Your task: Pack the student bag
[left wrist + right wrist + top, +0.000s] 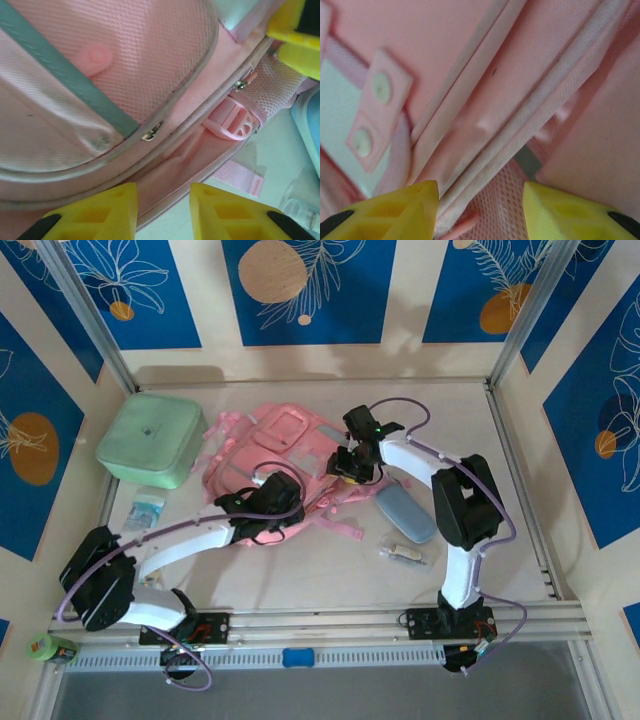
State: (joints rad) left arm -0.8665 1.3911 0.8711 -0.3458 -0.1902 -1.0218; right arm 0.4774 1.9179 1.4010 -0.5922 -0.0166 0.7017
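**A:** Nearest the lens is the left gripper, with its yellow fingers. How do they stand?

**B:** Partly open, holding nothing. The student bag lies just beyond them, at 12 o'clock.

**A:** And the right gripper?

**B:** About half open, nothing clamped. Pink folds of the bag run across the gap.

**A:** What is around the bag from above?

**B:** It lies mid-table. The mint-green box is just beside it at 9 o'clock, and the pencil case is near at 4 o'clock, inside the curve of the right arm.

**A:** What does the left wrist view add?

**B:** A zipper pull and a pink buckle, both too small to tell from above.
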